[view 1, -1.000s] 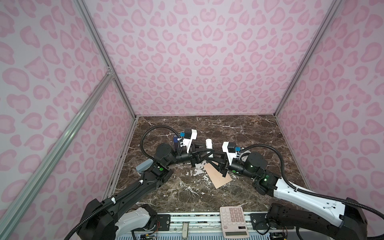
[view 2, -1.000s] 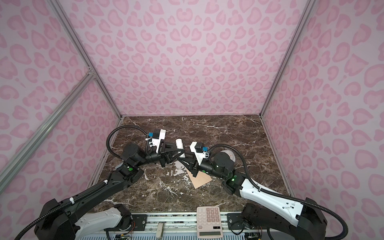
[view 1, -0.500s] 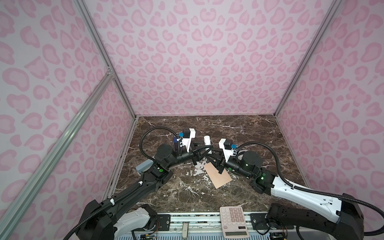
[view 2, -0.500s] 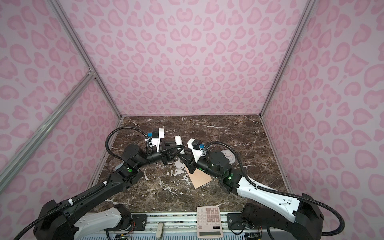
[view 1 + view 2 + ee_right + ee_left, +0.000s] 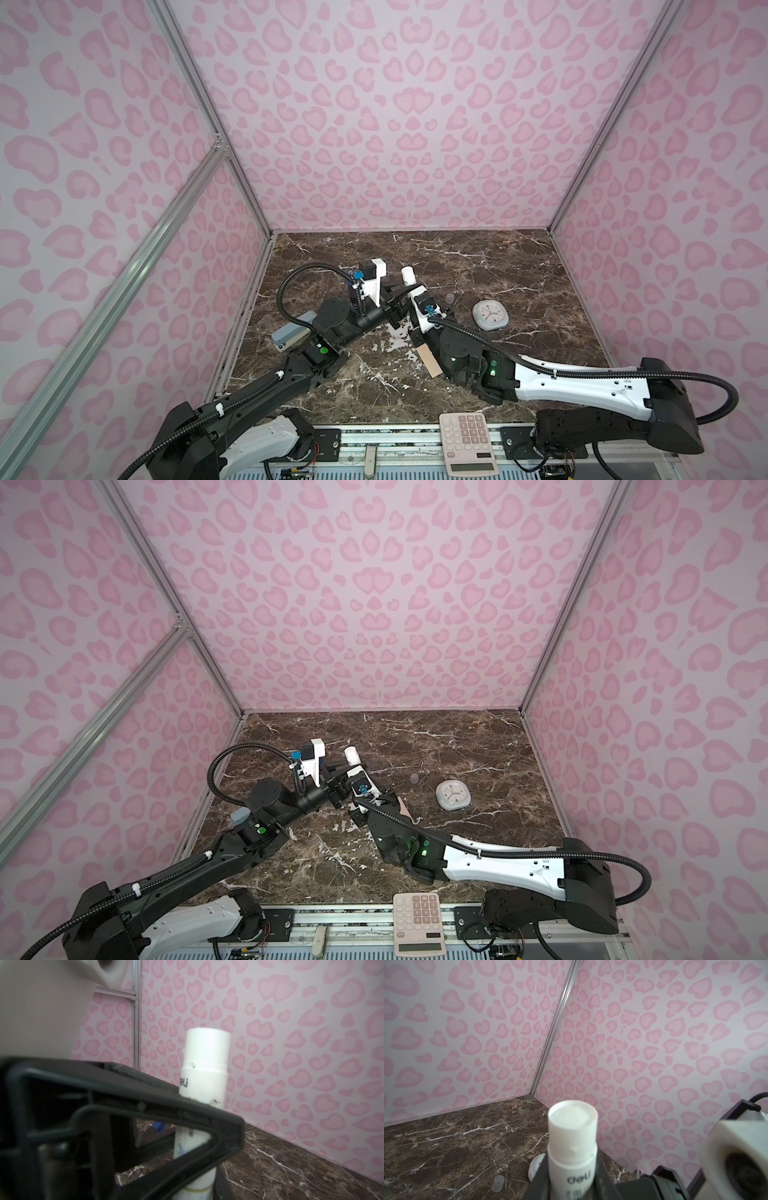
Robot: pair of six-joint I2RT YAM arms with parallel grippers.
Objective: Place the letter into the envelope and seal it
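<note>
Pink heart wallpaper everywhere, brown marble tabletop point(image 5: 498, 257) underneath. The left gripper point(image 5: 572, 1184) and right gripper point(image 5: 199, 1147) are both pinching the same uncapped glue stick point(image 5: 572, 1126), tip up. The envelope point(image 5: 430, 362) lies flat below them, mostly under the right arm. Its long axis looks to run back along that arm, so right's nearer. Can't spot the letter, probably tucked inside.

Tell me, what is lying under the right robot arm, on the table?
A peach envelope lies flat on the marble table. Only a small part shows; the right arm covers the rest, so the flap and any letter are hidden.
</note>
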